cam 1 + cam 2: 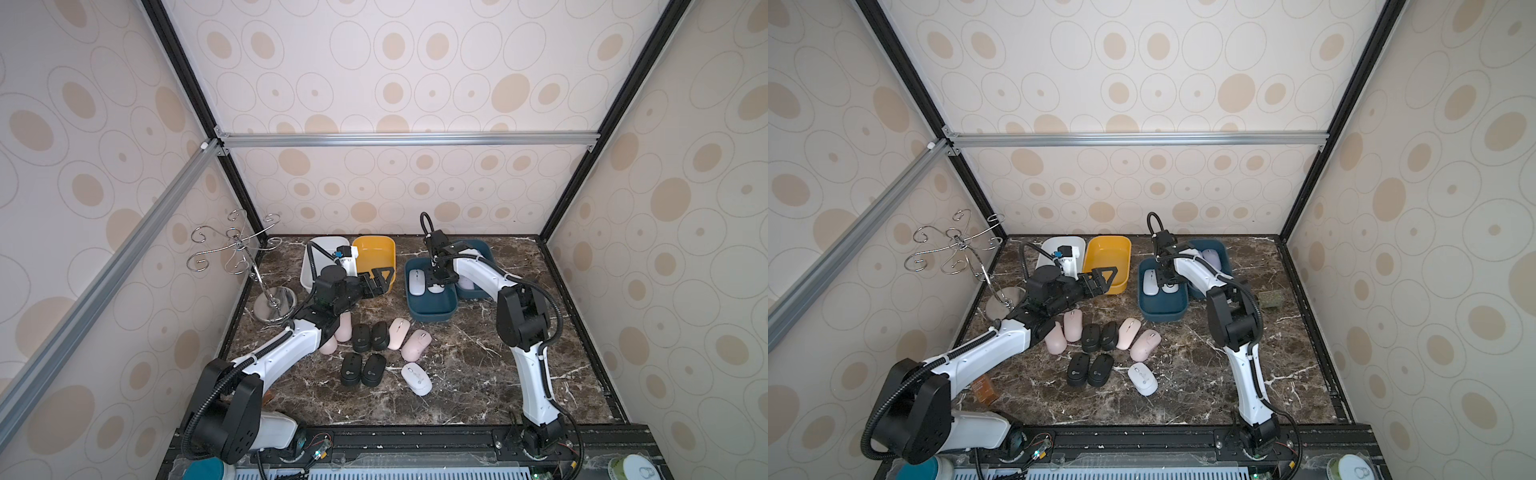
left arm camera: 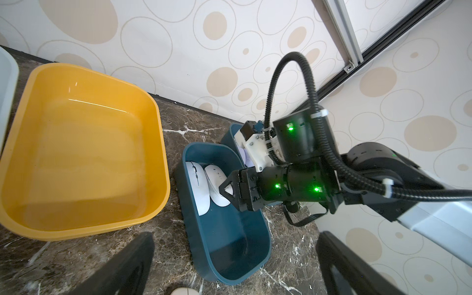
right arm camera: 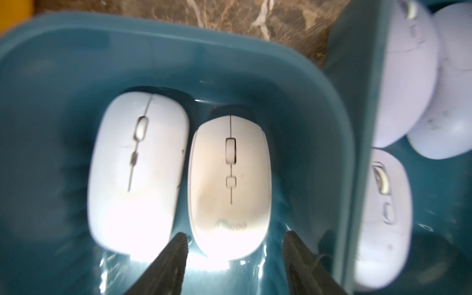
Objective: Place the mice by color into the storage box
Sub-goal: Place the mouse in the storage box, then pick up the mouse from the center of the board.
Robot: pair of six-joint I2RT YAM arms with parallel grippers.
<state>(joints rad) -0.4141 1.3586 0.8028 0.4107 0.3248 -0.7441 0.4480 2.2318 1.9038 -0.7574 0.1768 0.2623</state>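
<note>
While the right gripper (image 3: 236, 237) is hanging inside the teal bin (image 3: 51, 76), its jaws are standing partly apart on either side of the tail end of a white mouse (image 3: 229, 184). A gap is showing at each side, so it is flanking the mouse and not clamping it. That mouse is lying flat on the bin floor, just beside a second white mouse (image 3: 138, 166). Lavender mice (image 3: 408, 76) are sitting in the neighbouring teal bin (image 3: 357, 127).

The left gripper (image 1: 380, 280) is hovering wide open and empty at the near wall of the yellow bin (image 1: 374, 245), which is holding nothing. On the bench (image 1: 478, 374) a third white mouse (image 1: 417, 378) is lying a little apart from the four black mice (image 1: 361, 336) and the pink mice (image 1: 417, 344). Two of the pink ones are partly hiding under the left arm.

The mice are looking like light, rigid plastic shells with smooth domed backs. A pinch set high on the dome is likely asking for the shell to squirt out. The safer hold is looking to be across the narrow width, low on the side walls near mid-length, with the jaws coming straight down. The black mice are lying in touching pairs, so a finger is probably finding little room between them.
</note>
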